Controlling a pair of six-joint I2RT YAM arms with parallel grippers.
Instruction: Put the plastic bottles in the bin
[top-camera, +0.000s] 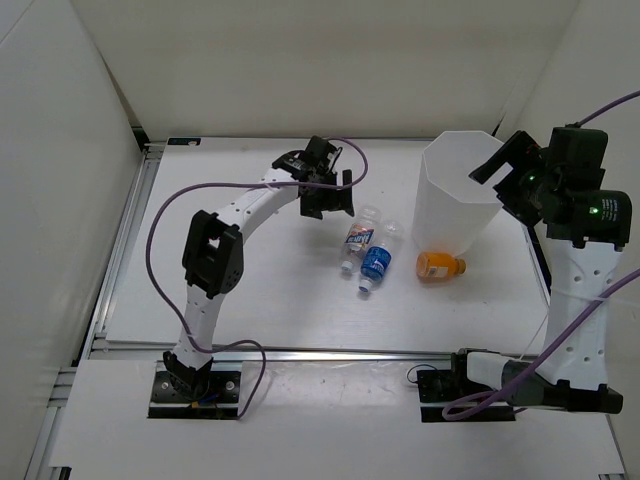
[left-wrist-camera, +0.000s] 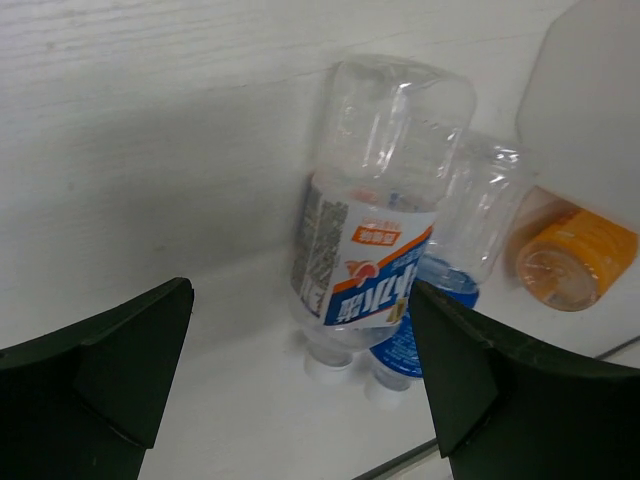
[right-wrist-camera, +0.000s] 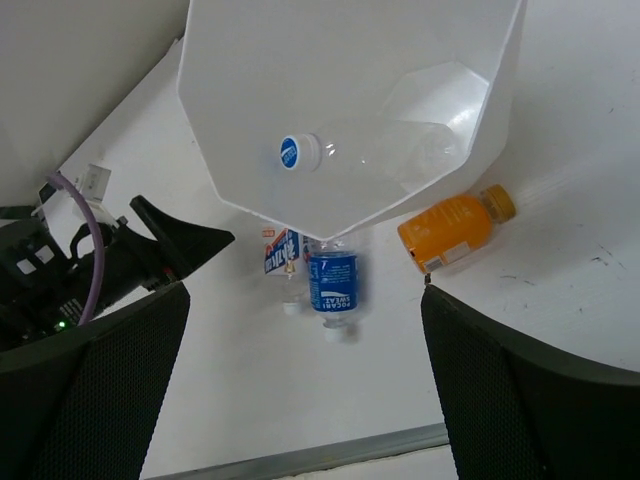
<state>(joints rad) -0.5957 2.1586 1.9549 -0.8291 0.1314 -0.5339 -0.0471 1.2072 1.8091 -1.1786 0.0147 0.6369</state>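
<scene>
The bin (top-camera: 458, 195) stands at the back right. The plain clear bottle (right-wrist-camera: 385, 150), with a blue cap, lies inside the bin (right-wrist-camera: 250, 120). Three bottles lie on the table left of and in front of the bin: the clear white-label one (top-camera: 357, 238), the blue-label one (top-camera: 376, 262) and the orange one (top-camera: 440, 266). My left gripper (top-camera: 330, 200) is open and empty, hovering just behind the white-label bottle (left-wrist-camera: 375, 230), with the blue-label bottle (left-wrist-camera: 450, 290) beside it. My right gripper (top-camera: 497, 165) is open and empty above the bin's rim.
White walls close off the table at the back and both sides. A metal rail (top-camera: 320, 350) runs along the near edge. The orange bottle (right-wrist-camera: 455, 228) lies close to the bin's base. The left arm's purple cable (top-camera: 160, 215) loops over the left of the table.
</scene>
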